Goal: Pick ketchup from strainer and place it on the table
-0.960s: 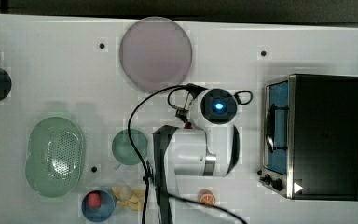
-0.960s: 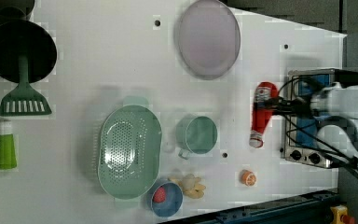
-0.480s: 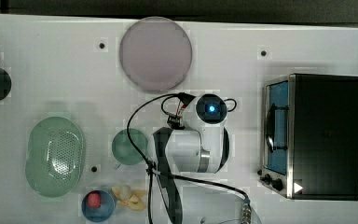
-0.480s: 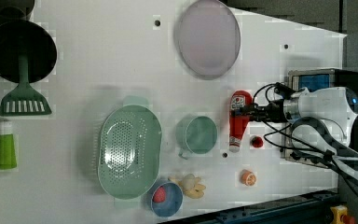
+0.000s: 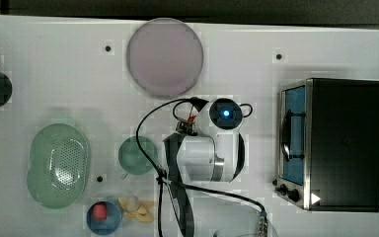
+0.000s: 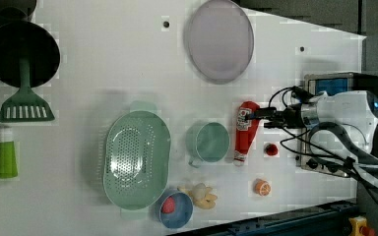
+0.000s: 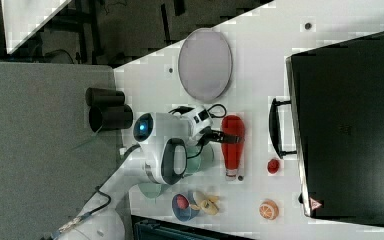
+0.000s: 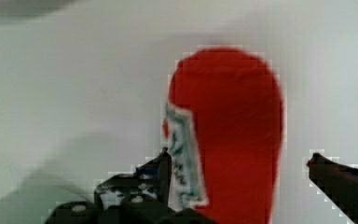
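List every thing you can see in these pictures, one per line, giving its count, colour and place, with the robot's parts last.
ketchup: 1, red, lying on the table beside the cup
strainer: 1, pale green, holding nothing
cup: 1, teal-green, between strainer and ketchup
plate: 1, greyish-lilac, top of the left view
ball: 1, red, near the oven
oven: 1, black
bowl: 1, blue, below the strainer
spatula: 1, green
gripper: 1, black, open astride the ketchup

No legible text; ketchup (image 8: pixel 223 140) label print unreadable; red-and-white warning triangle on black oven (image 7: pixel 314 204), symbol unreadable.
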